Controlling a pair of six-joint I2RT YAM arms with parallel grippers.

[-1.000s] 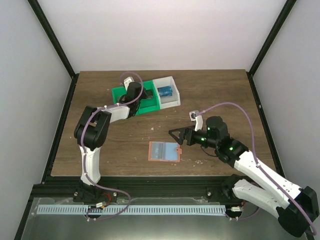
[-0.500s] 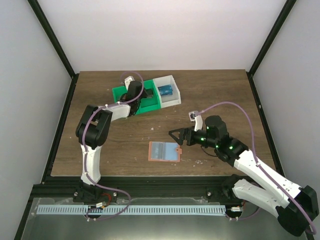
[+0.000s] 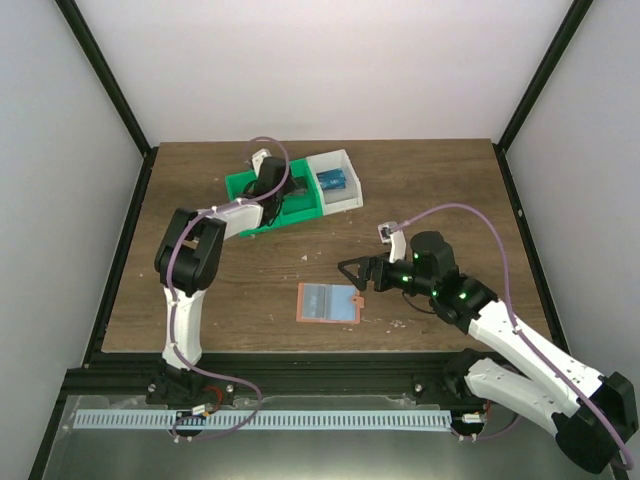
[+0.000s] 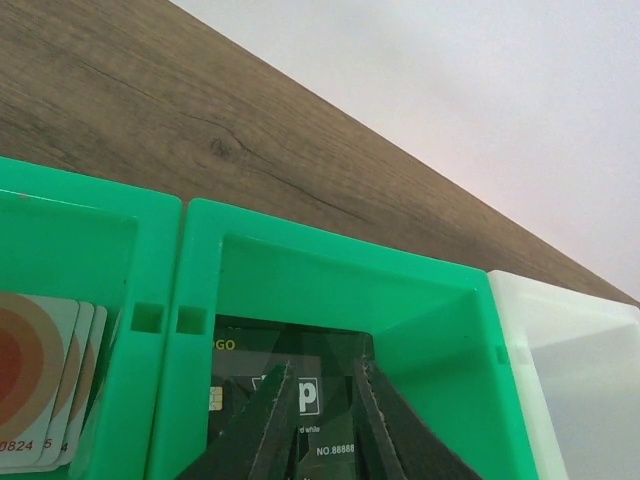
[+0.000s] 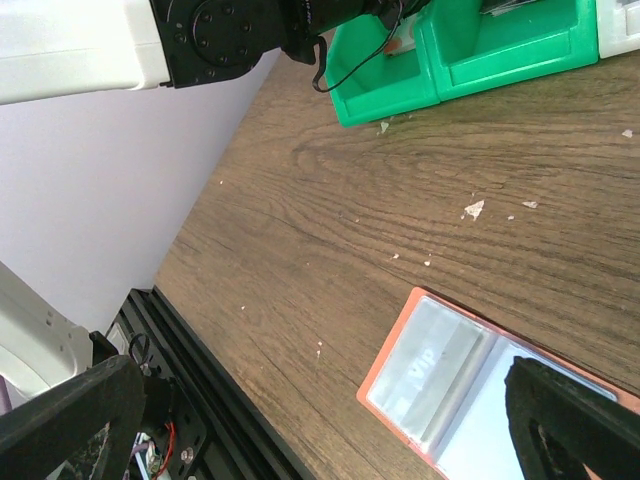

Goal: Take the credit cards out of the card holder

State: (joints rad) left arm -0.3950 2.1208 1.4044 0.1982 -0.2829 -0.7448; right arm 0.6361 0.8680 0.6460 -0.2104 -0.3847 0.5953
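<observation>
Lifting straight up is, in my judgement, what the left claw [image 4: 323, 366] needs now. It hangs inside the green bin [image 4: 330, 270] at 11 o'clock of the table [image 3: 230, 290]. Its fingers are only a little apart, and the dark card [image 4: 235, 375] lies under them. I cannot tell whether a finger touches the card, but nothing seems to be pinched. The claw should open somewhat more and rise without sliding sideways, so that the card is not dragged and the bin walls are not struck.

The blue card [image 3: 332, 182] rests in the white bin [image 3: 352, 195], which touches the green one at its 3 o'clock side. The card holder [image 3: 330, 302] lies open near 6 o'clock, and its pale pockets look empty. The right claw [image 3: 358, 272] hovers just beside it at 1 o'clock, spread wide and holding nothing.

The table is brown wood with a clear grain and some small pale crumbs [image 5: 475, 209]. Plain white walls [image 3: 320, 70] and black frame posts [image 3: 105, 75] close the place.
</observation>
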